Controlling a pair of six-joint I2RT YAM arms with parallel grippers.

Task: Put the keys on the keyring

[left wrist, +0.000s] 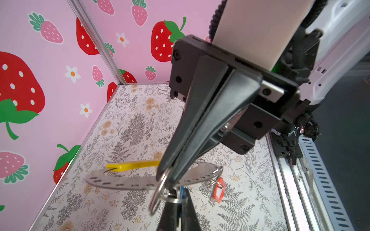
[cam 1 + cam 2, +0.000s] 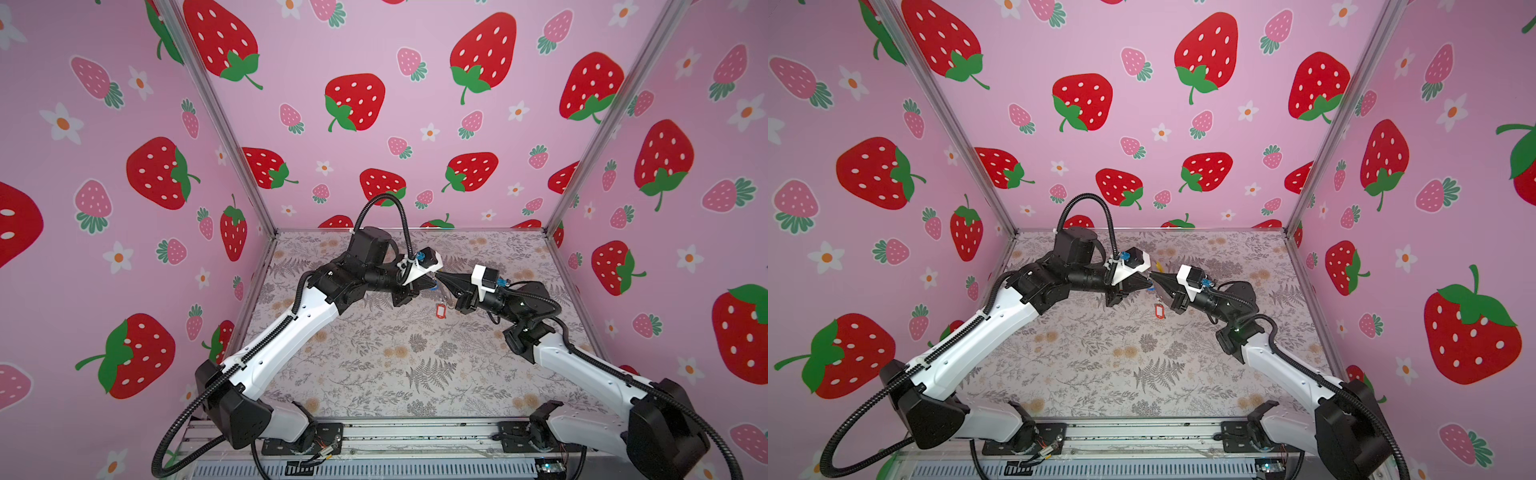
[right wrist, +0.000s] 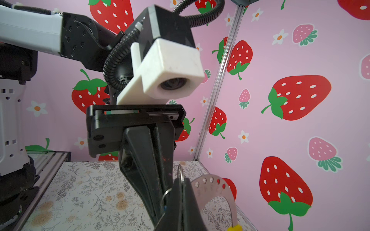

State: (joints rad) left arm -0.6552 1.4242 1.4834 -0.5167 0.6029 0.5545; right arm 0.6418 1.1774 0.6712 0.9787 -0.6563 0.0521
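– Grey keyring [image 1: 124, 181], position?
– Off the table [image 1: 130, 124], hanging roughly upright in the air between the two arms, with the yellow segment [image 1: 132, 165] along one arc. The right gripper [image 1: 170, 176] has its fingers pressed fully together on a thin wire ring, with no gap showing.

– Left gripper [image 1: 178, 193]?
– Its fingers are closed too, meeting the right pair almost tip to tip in both top views. They pinch the blue-tagged key [image 1: 181, 192]. The contact is blurred and half hidden, so the hold is probably at its small split ring [image 1: 158, 192].

– Red-tagged key [image 1: 219, 190]?
– It hangs from the hoop's edge, clear of the table. That one counts as done.

– Step in hand?
– Judged: feeding the blue key's ring onto the hoop.
  - The right arm should act as a fixed vice and hold the hoop steady.
  - The left arm should make the only motion, short and slow.
  - The ring should be turned square to the band so the band's end enters it cleanly.
  - The fingertips crowd each other, so the approach should come along free band, not across the pinch.
  - The left fingers should release only once the ring plainly encircles the band.
  - Risks: a nudge could twist the hoop or set the red tag swinging.
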